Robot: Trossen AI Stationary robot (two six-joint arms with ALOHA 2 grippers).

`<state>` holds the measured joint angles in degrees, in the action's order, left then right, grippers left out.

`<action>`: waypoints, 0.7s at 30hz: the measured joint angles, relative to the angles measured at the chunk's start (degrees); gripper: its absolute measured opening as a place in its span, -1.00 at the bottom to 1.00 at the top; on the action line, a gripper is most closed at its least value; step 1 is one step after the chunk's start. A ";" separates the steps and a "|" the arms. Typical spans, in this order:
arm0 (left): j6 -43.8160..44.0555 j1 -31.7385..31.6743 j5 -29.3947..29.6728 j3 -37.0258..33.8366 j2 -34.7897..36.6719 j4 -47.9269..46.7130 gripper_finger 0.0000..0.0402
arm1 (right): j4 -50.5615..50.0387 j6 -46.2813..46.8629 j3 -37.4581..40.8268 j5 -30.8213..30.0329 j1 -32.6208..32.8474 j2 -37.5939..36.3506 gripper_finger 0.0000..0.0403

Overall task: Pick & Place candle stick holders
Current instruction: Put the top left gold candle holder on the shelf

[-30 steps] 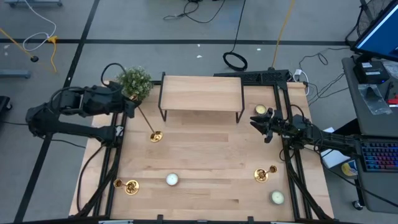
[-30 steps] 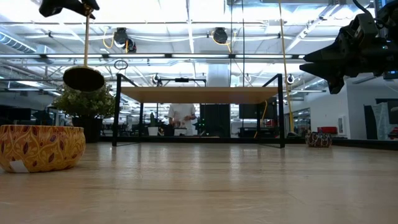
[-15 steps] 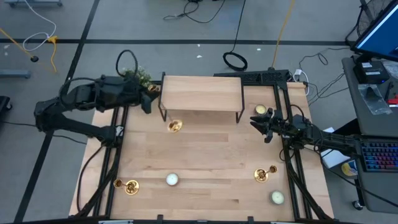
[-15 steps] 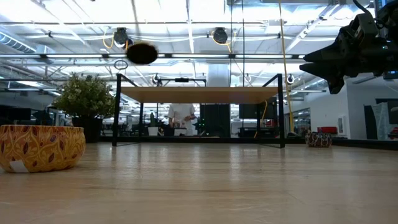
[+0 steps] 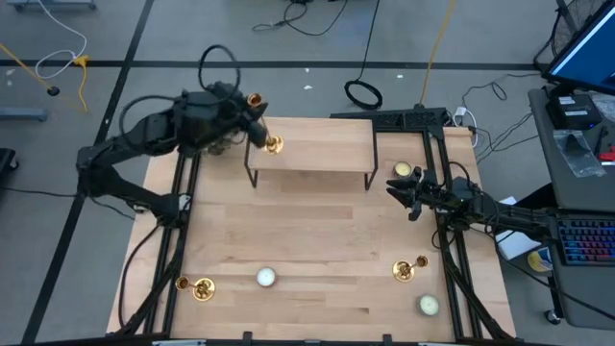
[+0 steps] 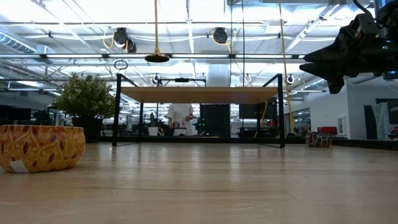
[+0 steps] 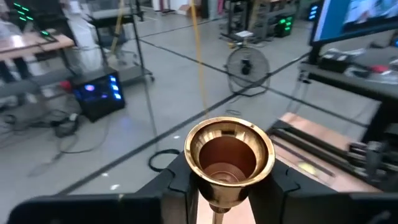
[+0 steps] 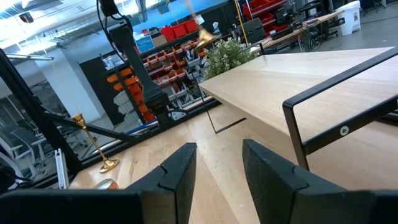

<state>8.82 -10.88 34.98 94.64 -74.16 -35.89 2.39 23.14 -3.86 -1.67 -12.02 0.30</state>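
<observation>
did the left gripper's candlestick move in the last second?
Yes. The candlestick, held by the left gripper, went from in the air beside the plant up over the shelf's left end.

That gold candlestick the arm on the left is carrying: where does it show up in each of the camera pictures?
High view: the held candlestick sits at the left gripper, over the raised shelf's left end.
Low view: its stem and base hang above the shelf.
Left wrist view: its top cup fills the middle.
Right wrist view: a small gold shape above the plant.
Shared landmark: the shelf.
</observation>
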 joint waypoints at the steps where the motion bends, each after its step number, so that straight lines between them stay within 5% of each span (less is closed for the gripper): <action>1: -0.41 -0.91 0.02 0.63 -0.68 0.08 -0.50 | 0.00 0.00 0.00 -0.01 0.00 0.00 -0.38; 8: -0.54 -7.51 -0.41 1.74 -3.35 0.18 -0.34 | 0.00 -0.22 -0.01 -0.02 0.00 0.00 -0.38; 16: -0.42 -13.46 -3.72 1.74 -5.82 0.63 -0.49 | -0.01 -0.43 -0.01 -0.02 0.01 -0.01 -0.38; 21: 0.28 -15.90 -4.06 1.67 -7.87 0.64 -0.39 | -0.02 -0.42 -0.02 -0.02 0.01 -0.01 -0.38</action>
<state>9.10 -26.78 30.92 96.31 -82.03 -35.24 2.37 22.71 -3.88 -1.69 -12.01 0.28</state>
